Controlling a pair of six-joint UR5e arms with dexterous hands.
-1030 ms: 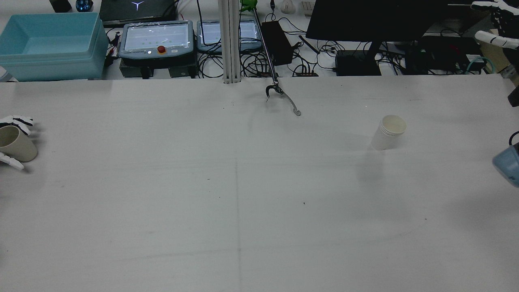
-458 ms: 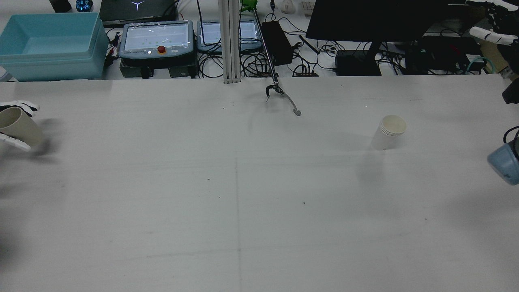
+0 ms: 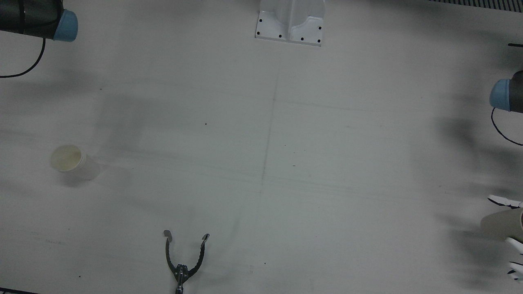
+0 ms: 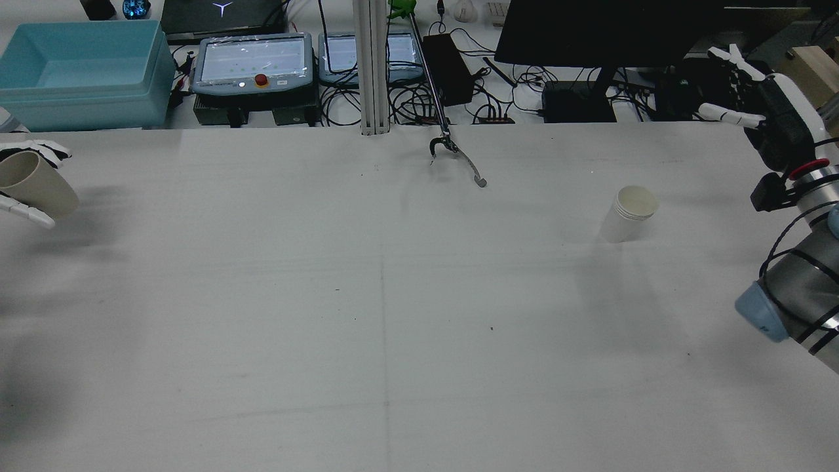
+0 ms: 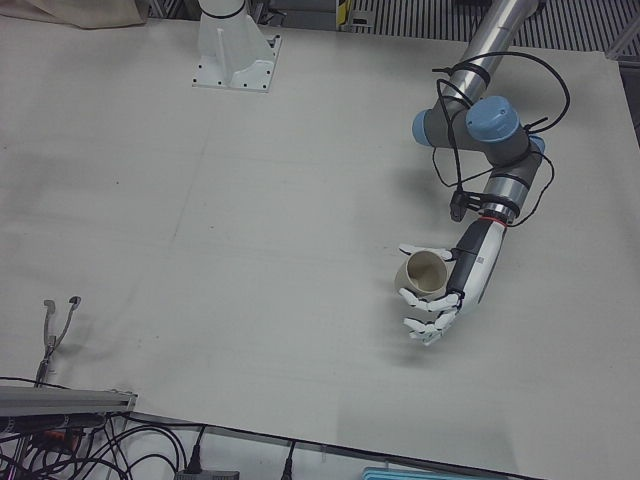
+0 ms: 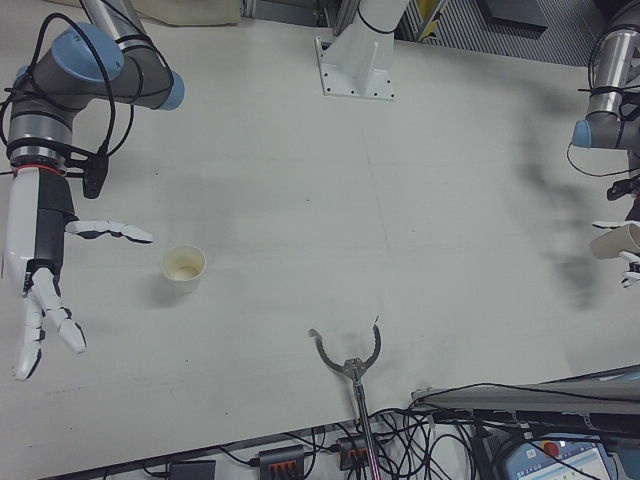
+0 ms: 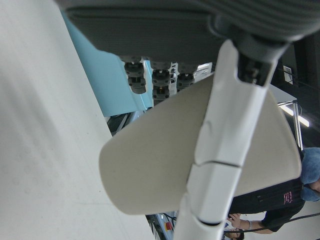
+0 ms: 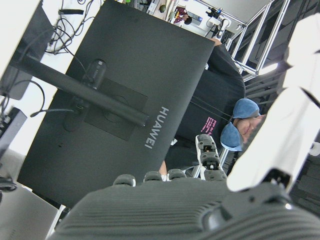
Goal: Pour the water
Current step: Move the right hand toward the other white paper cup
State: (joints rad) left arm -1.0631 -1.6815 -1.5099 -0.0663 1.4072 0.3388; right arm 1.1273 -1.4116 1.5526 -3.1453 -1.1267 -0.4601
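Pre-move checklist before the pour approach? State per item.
1. Left hand holds the beige cup: ok, fingers wrap it.
2. Beige cup off the table: ok, its shadow falls apart from it.
3. White cup upright, mouth open: ok.
4. Path from beige cup to white cup clear: ok; the grabber tool lies off toward the far edge.
5. Right hand clear of the white cup: ok, open beside it, not touching.
6. Water in the beige cup: cannot tell.

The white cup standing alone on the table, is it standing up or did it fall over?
Standing up. The white cup rests on its base on the table, with its round open mouth facing upward in the front view. Nothing touches it.
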